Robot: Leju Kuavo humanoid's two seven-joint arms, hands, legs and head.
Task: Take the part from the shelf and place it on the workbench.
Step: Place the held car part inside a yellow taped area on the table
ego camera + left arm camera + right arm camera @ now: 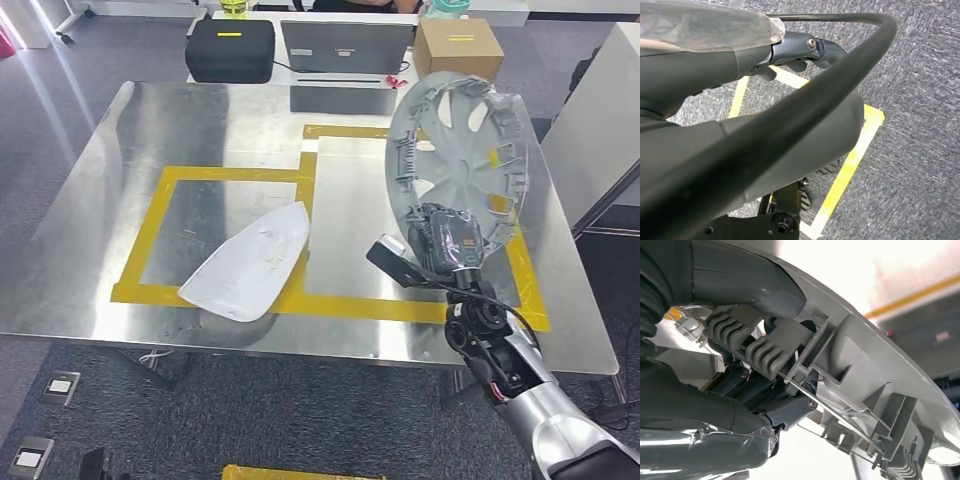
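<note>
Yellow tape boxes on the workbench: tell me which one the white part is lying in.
The left yellow tape box: the white part lies across its near right corner. The right yellow tape box sits under the wheel cover held up by the right hand.

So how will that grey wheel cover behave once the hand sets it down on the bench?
The wheel cover looks like thin moulded plastic with open spokes, so probably light and slightly flexible. The right hand holds it by the rim, upright; released on edge, the round disc would likely roll or topple flat onto the steel workbench.

Beyond my worktop: black zip case [229,50], grey laptop [346,47], brown cardboard box [457,47]; white curved shell [249,265] lies w/in yellow tape.
</note>
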